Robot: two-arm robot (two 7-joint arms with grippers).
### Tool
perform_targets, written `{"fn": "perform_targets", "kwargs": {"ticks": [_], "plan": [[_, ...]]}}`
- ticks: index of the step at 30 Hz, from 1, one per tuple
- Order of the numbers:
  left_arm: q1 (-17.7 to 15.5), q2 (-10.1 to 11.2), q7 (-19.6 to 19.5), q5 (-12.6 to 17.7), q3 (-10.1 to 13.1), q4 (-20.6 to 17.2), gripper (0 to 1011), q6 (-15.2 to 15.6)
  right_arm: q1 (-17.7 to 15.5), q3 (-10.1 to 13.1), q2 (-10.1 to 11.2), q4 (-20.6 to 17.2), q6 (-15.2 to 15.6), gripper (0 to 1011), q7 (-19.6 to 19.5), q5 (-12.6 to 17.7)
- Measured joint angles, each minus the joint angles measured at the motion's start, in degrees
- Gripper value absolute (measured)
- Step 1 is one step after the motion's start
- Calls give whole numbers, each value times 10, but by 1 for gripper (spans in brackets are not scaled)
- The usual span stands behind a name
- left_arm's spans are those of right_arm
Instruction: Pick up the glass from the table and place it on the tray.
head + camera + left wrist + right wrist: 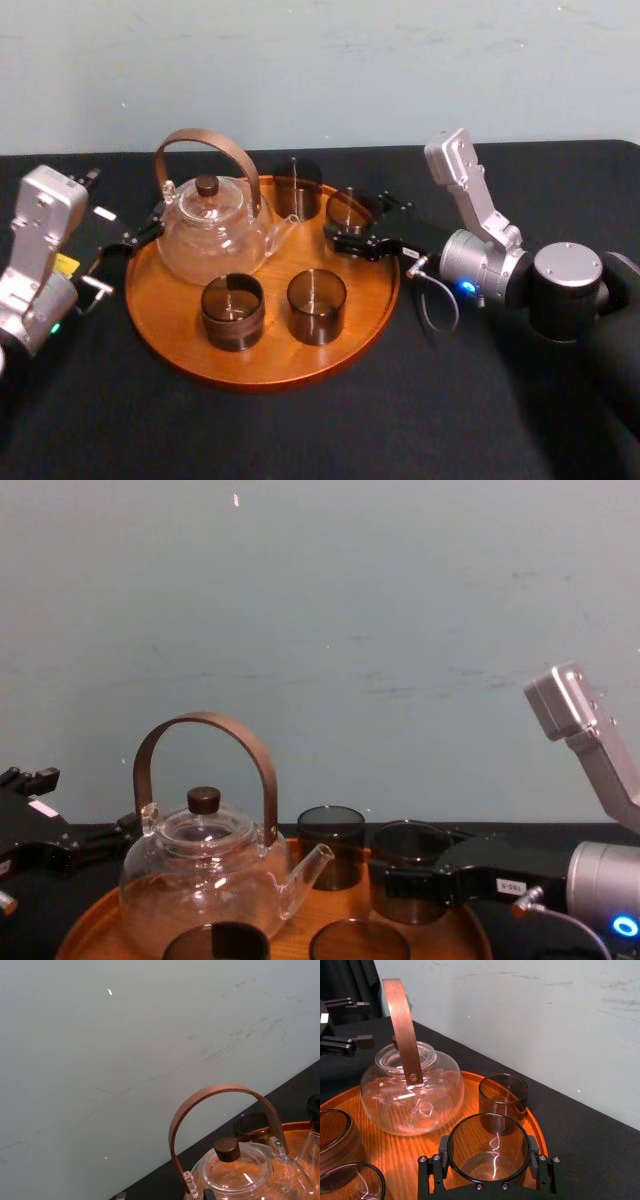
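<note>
Two empty front glasses (232,311) on the tray's (250,378) near side, empty clear teapot (215,235) behind, rear glass (297,188) empty, right gripper (488,1170) clamped around the glass (348,212) just inside the right rim, left gripper (138,232) fingers apart beside the left rim, black table (300,430) open all round

Silver-grey arm housings (470,195), black joints (568,276), blue light (467,288), looped light-grey cable (437,306); black right end effector (488,1160), small screws.
</note>
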Motion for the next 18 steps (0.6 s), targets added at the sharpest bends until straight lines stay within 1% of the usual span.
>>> {"fn": "perform_targets", "kwargs": {"ticks": [18], "plan": [[0, 0, 0, 0, 0, 0, 1001, 0, 10, -2, -13, 29, -15, 907, 8, -6]]}}
